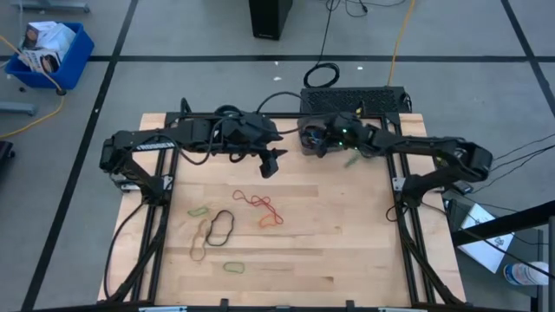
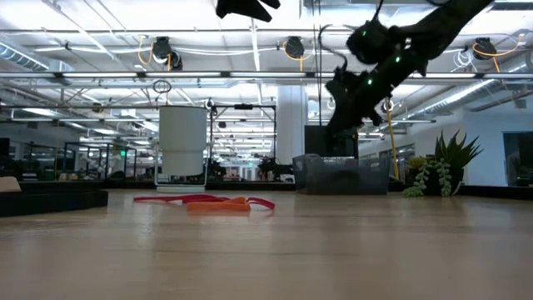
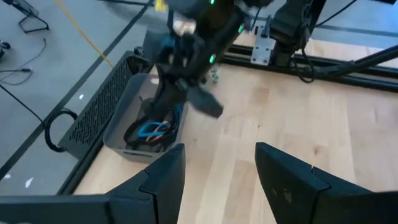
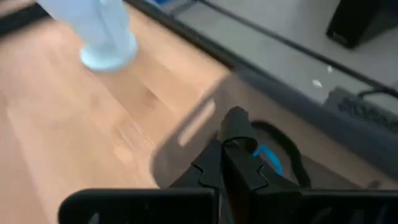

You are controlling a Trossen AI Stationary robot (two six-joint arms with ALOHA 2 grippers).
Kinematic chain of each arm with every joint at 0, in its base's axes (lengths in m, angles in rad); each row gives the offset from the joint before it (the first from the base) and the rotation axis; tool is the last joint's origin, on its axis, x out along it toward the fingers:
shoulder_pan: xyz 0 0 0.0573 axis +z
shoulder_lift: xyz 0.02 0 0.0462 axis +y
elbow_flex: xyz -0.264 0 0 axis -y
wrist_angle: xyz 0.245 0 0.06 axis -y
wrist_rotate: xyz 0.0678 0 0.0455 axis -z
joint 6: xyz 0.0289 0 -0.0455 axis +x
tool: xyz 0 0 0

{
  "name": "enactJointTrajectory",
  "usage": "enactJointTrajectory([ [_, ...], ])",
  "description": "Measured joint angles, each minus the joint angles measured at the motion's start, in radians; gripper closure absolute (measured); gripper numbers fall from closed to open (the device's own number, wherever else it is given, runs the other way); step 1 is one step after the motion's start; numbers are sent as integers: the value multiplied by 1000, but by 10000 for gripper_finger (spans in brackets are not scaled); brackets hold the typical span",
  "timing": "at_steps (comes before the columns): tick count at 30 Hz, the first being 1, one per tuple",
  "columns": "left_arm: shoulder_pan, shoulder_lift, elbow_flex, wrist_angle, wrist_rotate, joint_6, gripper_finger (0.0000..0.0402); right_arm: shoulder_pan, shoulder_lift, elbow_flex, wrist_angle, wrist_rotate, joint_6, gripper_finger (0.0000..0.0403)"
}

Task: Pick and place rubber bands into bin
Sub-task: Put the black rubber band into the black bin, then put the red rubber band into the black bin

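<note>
1. The right pincer [image 1: 317,139] hangs over the bin [image 1: 310,137] at the far edge of the worktop [image 1: 347,225], near the middle. In the right wrist view its two dark fingers [image 4: 239,152] are pressed together, tips pointing down into the bin [image 4: 186,149].
2. Whether a rubber band is pinched between those fingers cannot be told; a blue band [image 4: 268,157] and a black loop [image 4: 283,146] lie in the bin just past the tips.
3. The left wrist view shows the bin [image 3: 121,121] from the side, holding blue, orange and black bands [image 3: 151,130], with the right pincer [image 3: 177,90] reaching down into it.
4. The left pincer [image 1: 271,163] hovers above the worktop just beside the bin, toward the middle of the far edge. Its fingers [image 3: 163,180] are spread apart and hold nothing.
5. More rubber bands stay on the worktop, well apart from the bin: an orange-red tangle [image 1: 260,206] near the centre, a black loop [image 1: 220,225], a tan loop [image 1: 199,247] and green loops [image 1: 199,210] toward the near left side.
6. In the low view the orange-red tangle [image 2: 208,201] lies flat on the worktop, and the bin [image 2: 341,175] stands behind it under the right pincer [image 2: 346,104].
7. A white cylinder-like object with a round base stands on the worktop in the right wrist view.
</note>
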Motion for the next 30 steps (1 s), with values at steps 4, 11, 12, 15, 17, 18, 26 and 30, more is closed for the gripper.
enactJointTrajectory([
  [4,-3,-1,0,1,0,-12,201,-15,69,0,-10,0,0,403],
  [11,-6,0,0,0,0,-22,201,-22,139,0,-14,1,-1,402],
  [12,-6,0,0,0,0,-22,201,-22,142,0,-14,1,-2,400],
  [15,-6,0,0,0,0,-22,201,-22,142,0,-13,2,-3,391],
  [17,-6,0,0,0,0,-22,201,-22,138,0,-14,2,-3,385],
  [18,-6,0,0,0,0,-22,201,-22,133,0,-13,3,-3,382],
  [26,-6,0,0,-10,0,-21,201,-22,123,0,-4,3,-34,316],
  [30,-6,0,0,-29,2,-22,201,-22,123,0,-5,3,-32,270],
])
